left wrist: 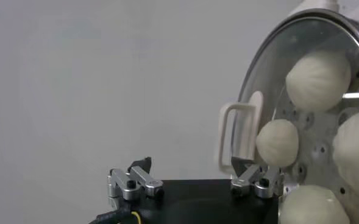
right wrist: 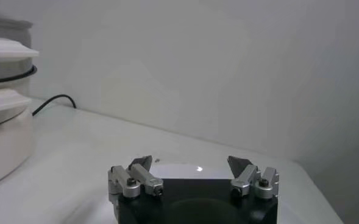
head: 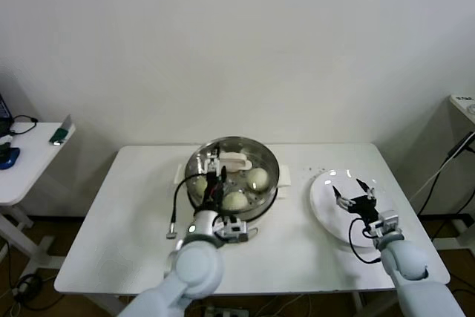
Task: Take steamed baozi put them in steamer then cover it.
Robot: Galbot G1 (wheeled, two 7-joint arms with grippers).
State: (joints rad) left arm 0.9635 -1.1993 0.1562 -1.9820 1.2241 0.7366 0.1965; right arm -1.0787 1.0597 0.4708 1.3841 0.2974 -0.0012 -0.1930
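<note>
With the lid (head: 232, 171) seated on the steamer (head: 270, 194), the left gripper (left wrist: 195, 181) is standing wide beside the handle (left wrist: 239, 132); it should be lifting straight clear.

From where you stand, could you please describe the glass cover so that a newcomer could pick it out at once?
On the white table, look to the middle for the shiny round steamer on its white base. The cover lies on top of it, with the baozi visible through the glass. Unlike the flat white plate to the right, it is clear, metal-rimmed and carries a white oblong handle.
</note>
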